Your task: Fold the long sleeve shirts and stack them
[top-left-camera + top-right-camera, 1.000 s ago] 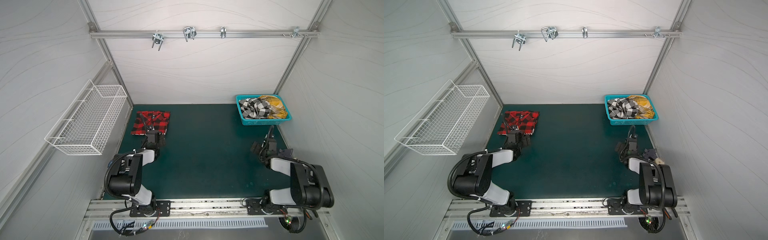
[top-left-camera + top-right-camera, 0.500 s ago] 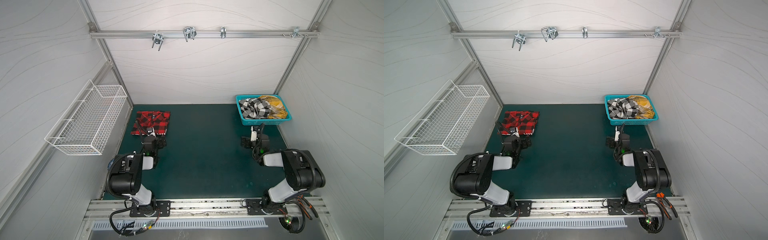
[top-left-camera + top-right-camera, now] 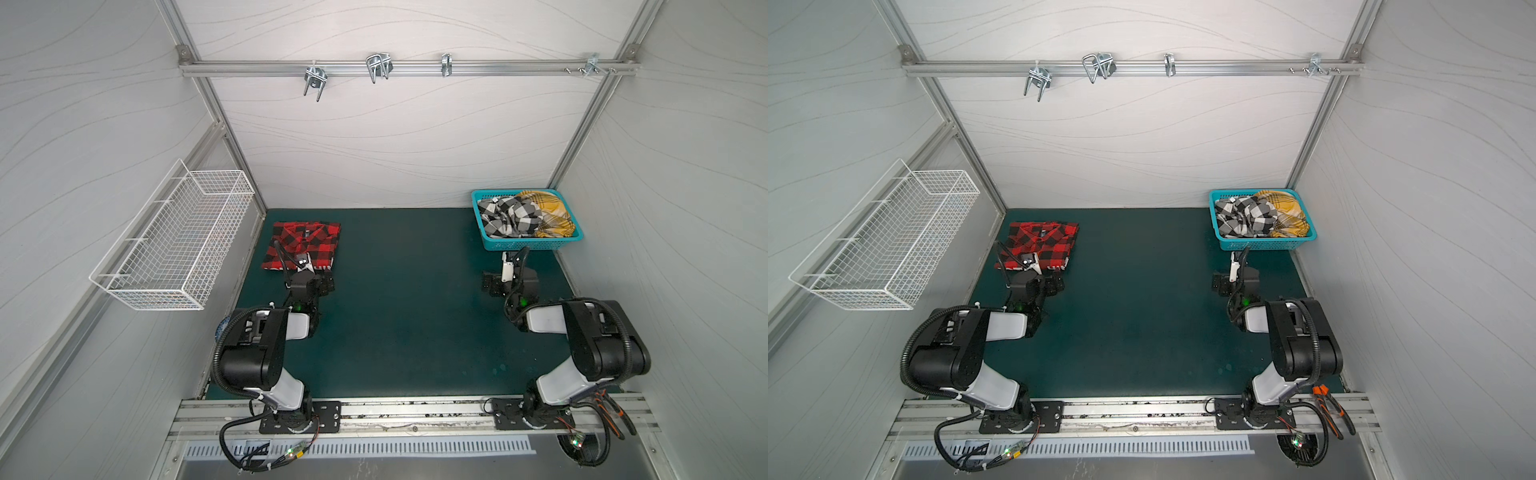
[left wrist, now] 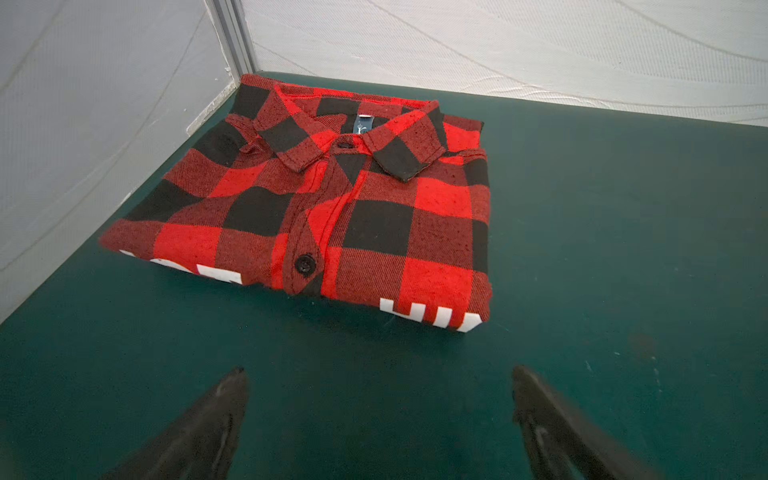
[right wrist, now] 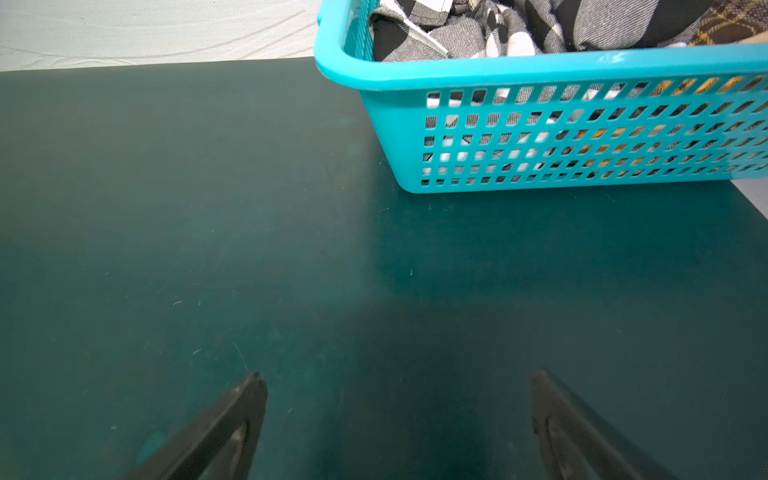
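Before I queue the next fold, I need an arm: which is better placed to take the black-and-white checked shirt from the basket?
Likely right. The right gripper is open and faces the teal basket holding the black-and-white checked shirt; the left gripper is far from it, by the folded red-and-black plaid shirt.

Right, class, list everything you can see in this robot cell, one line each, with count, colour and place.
mat: one, dark green, cell floor
plastic basket: one, turquoise, far right of the mat
red-and-black shirt: one, folded, far left of the mat
black-and-white shirt: one, crumpled, in the plastic basket
yellow plaid shirt: one, crumpled, same basket
wire basket: one, white, left wall
hooks: several, silver, back-wall rail
pliers: one, orange-and-black handles, near rail
left arm: black and white; left jaws open, facing the red-and-black shirt
right arm: black and white; right jaws open, facing the plastic basket
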Controlling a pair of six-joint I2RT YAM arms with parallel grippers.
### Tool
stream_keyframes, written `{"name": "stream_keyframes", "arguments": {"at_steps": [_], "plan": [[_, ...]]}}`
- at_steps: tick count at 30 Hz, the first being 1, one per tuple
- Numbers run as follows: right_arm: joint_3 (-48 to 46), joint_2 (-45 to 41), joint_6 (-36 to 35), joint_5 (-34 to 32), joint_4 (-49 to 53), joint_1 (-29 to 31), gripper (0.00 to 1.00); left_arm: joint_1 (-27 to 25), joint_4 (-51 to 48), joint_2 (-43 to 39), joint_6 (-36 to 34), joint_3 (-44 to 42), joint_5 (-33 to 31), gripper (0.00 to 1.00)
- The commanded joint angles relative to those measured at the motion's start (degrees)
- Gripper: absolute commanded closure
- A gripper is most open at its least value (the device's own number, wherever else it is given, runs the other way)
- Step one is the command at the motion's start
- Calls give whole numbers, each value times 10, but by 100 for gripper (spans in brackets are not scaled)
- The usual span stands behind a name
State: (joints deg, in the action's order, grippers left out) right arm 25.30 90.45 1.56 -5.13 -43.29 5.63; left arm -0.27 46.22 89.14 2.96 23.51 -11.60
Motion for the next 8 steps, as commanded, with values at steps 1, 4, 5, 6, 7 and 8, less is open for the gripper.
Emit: {"name": "stream_keyframes", "arguments": {"at_steps": [1,4,5,6,7,8], "plan": [[5,-4,-14,-2,-12,2,1,-1,25,3,-12,7,-6,1],[36,22,-15,28,16,-5,1,-1,19,3,-12,11,-4,1],[45,27,-28,87,29,-14,1,-1,17,4,-11,13,-4,1],[39,20,-26,93,28,-16,1,-1,16,4,-11,13,-2,1],[31,13,-26,93,22,-16,1,1,15,4,-10,13,0,1],[18,4,-28,93,2,-15,1,2,15,3,-10,12,4,1]]}}
